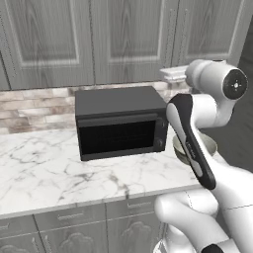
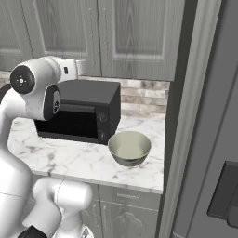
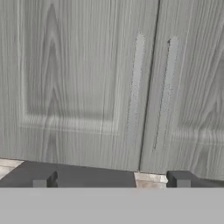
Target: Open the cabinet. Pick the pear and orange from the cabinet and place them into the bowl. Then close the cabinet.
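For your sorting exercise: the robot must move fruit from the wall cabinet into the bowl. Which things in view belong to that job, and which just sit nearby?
Part of the job:
cabinet, doors shut
bowl

Just nearby:
microwave
marble counter
brick backsplash

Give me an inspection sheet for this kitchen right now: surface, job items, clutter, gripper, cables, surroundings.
Surface: white marble counter.
Job's things: cabinet doors shut, two slim handles side by side at the seam; bowl empty, on the counter beside the microwave; pear and orange nothing seen.
Clutter: nothing seen besides the microwave.
Grippers: gripper open, facing the cabinet doors, holding nothing.
Cables: nothing seen.
Surroundings: brick backsplash; base drawers below the counter.
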You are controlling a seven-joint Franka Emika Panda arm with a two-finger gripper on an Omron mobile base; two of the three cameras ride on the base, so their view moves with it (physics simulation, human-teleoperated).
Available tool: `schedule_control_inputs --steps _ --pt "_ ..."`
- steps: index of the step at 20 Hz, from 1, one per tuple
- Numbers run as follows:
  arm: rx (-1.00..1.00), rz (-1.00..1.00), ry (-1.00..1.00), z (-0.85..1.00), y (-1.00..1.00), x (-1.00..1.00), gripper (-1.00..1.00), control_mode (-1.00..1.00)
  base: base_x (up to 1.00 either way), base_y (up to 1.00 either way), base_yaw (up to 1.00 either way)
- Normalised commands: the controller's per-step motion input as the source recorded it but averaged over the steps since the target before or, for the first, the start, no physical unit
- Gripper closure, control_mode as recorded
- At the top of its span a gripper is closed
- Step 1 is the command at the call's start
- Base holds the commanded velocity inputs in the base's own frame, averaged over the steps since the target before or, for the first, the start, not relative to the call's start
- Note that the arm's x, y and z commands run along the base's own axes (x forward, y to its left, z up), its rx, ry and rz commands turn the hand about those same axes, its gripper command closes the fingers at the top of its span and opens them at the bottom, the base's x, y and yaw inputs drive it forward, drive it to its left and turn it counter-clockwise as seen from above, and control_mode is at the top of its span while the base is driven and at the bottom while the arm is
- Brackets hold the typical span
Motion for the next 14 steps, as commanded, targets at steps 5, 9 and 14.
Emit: schedule_control_inputs --steps 5,9,14 --pt "0.04 0.0 -0.21 0.0 0.0 0.0 -1.0 -1.0 0.0 0.0 0.0" --pt "0.01 0.0 -0.11 0.0 0.0 -0.01 -1.0 -1.0 0.0 0.0 0.0" --pt "0.0 0.0 -0.04 0.01 -0.02 0.0 -1.0 -1.0 0.0 0.0 0.0"
